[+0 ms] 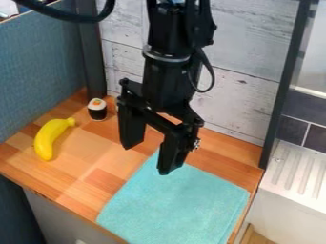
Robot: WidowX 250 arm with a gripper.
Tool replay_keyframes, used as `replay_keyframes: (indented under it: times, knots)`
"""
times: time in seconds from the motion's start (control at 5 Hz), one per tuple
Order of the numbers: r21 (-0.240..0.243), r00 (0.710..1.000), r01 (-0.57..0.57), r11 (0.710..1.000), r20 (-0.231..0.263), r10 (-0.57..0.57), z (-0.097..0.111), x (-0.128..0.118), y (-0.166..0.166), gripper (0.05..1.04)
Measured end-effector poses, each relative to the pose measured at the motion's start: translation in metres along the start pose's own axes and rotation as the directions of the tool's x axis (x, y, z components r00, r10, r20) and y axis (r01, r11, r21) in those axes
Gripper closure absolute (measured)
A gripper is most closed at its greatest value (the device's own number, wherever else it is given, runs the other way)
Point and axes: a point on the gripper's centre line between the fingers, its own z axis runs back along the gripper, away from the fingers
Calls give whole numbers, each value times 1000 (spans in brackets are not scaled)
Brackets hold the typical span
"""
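The black gripper [147,158] hangs over the wooden counter, near the upper left edge of a folded turquoise cloth [175,202]. Its two fingers are spread apart with nothing between them, so it is open. A yellow banana [49,138] lies on the left part of the counter, apart from the gripper. Behind the banana and to its right stands a small sushi roll [97,109] with a dark side, a white top and an orange spot.
A blue-grey panel [39,66] borders the counter [83,167] on the left, and a whitewashed plank wall [245,66] stands behind. Dark posts rise at both back corners. On the right is a white ribbed drainboard [299,171].
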Motion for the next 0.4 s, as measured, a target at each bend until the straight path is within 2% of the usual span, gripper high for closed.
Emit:
replay_keyframes:
  times: [0.2,0.4]
  knots:
    - [0,1000,-1,1000,-20,1,-5,0,0,83]
    - [8,999,-34,999,-7,34,2,4,18,83]
